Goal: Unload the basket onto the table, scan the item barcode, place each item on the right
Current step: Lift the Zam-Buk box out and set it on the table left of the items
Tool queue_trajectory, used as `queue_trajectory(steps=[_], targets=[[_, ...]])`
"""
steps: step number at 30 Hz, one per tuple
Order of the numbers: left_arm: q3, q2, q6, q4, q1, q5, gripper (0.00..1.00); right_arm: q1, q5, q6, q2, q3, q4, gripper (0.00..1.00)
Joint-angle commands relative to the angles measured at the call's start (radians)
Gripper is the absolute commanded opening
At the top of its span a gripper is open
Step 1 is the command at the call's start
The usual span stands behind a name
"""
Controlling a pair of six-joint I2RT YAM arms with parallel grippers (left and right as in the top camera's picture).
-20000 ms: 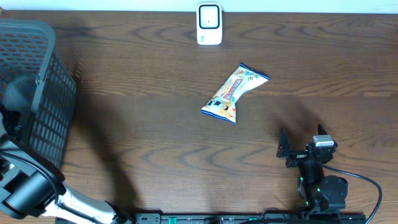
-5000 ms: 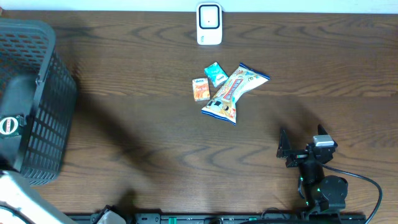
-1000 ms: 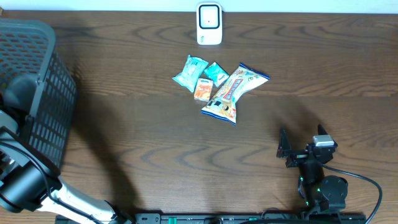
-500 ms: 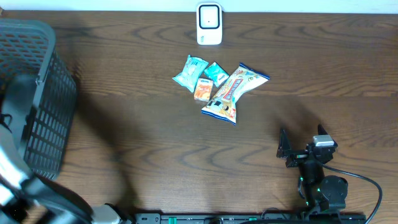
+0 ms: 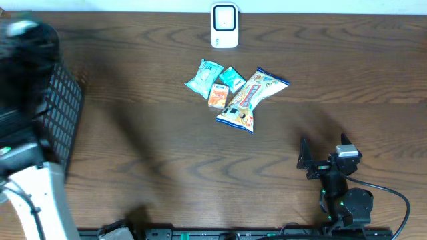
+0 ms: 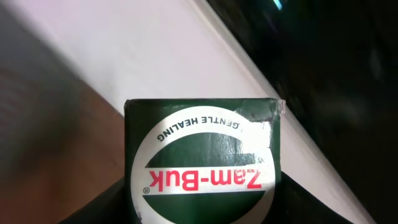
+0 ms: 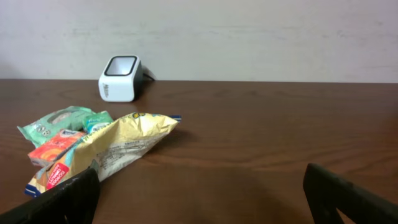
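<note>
In the left wrist view a dark green Zam-Buk box (image 6: 202,155) with a white oval label fills the space between my left gripper's (image 6: 202,208) jaws, which are shut on it. Overhead, the left arm (image 5: 27,47) is a blur above the grey plastic basket (image 5: 63,123) at the far left. The white barcode scanner (image 5: 225,25) stands at the table's far edge, also visible as the scanner (image 7: 120,78) from the right wrist. My right gripper (image 5: 323,145) rests open and empty near the front right, shown as the right gripper (image 7: 202,199) in its own view.
A yellow snack bag (image 5: 251,99), a teal packet (image 5: 203,78), a smaller teal packet (image 5: 232,79) and an orange box (image 5: 217,96) lie together in front of the scanner. The snack bag (image 7: 106,152) lies ahead-left of the right gripper.
The left arm has swung up and back over the basket, blurred by motion. The items on the table and the right arm have not moved in the last second.
</note>
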Motion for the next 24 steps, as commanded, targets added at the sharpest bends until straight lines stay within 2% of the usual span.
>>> queue_trajectory(steps=[1, 3, 6, 11, 17, 19, 22, 24], targets=[[0.003, 0.045, 0.216, -0.029, -0.206, 0.041, 0.53, 0.010, 0.005, -0.005, -0.006, -0.002, -0.004, 0.99], [0.003, 0.085, 0.326, -0.087, -0.321, -0.028, 0.53, 0.010, 0.005, -0.005, -0.006, -0.002, -0.004, 0.99], [0.003, 0.175, 0.409, -0.196, -0.473, -0.253, 0.54, 0.010, 0.005, -0.005, -0.006, -0.002, -0.004, 0.99], [0.003, 0.344, 0.446, -0.284, -0.587, -0.463, 0.57, 0.010, 0.005, -0.005, -0.006, -0.002, -0.004, 0.99], [0.003, 0.560, 0.446, -0.257, -0.609, -0.481, 0.60, 0.010, 0.005, -0.005, -0.006, -0.002, -0.004, 0.99], [0.003, 0.626, 0.446, -0.240, -0.608, -0.481, 0.65, 0.010, 0.005, -0.005, -0.006, -0.002, -0.004, 0.99], [0.003, 0.685, 0.446, -0.230, -0.608, -0.480, 0.81, 0.010, 0.005, -0.005, -0.006, -0.002, -0.004, 0.99], [0.003, 0.696, 0.446, -0.230, -0.608, -0.480, 0.83, 0.010, 0.005, -0.005, -0.006, -0.002, -0.004, 0.99]])
